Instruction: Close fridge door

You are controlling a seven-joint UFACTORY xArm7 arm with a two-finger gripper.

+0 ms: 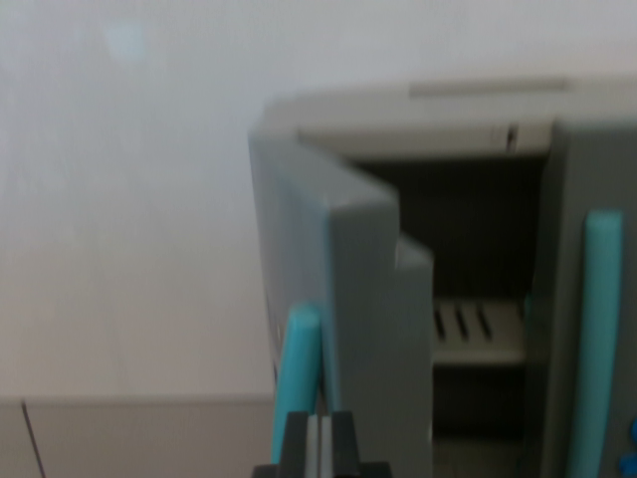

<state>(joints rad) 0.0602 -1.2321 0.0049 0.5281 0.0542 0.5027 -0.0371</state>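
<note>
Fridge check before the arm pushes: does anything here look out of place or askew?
Only the fridge door: it stands swung open on the wrist view's left, exposing the dark interior and a slotted shelf. The other door, on the right, looks shut. No spill or damage is visible, though the picture is blurry.

fridge door (343, 299): matt grey plastic; handle (297, 383): smooth teal plastic; wall (129, 199): matt off-white
</note>
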